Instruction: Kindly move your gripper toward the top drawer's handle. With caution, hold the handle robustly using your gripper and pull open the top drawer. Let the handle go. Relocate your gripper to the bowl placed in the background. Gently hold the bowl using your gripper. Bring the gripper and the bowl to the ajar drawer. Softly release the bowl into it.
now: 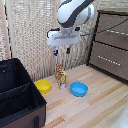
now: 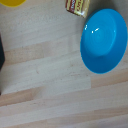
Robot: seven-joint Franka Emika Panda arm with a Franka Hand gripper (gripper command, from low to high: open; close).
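Nearest my exterior camera sits a black case, filling the exterior view's left corner. Both drawers look shut on my feed: the top drawer with its handle is at the exterior view's right. My gripper hangs in the air, apart from the dresser, fingers spread with nothing held. Below it on the wooden floor lie the yellow bowl, a small patterned packet and a blue bowl
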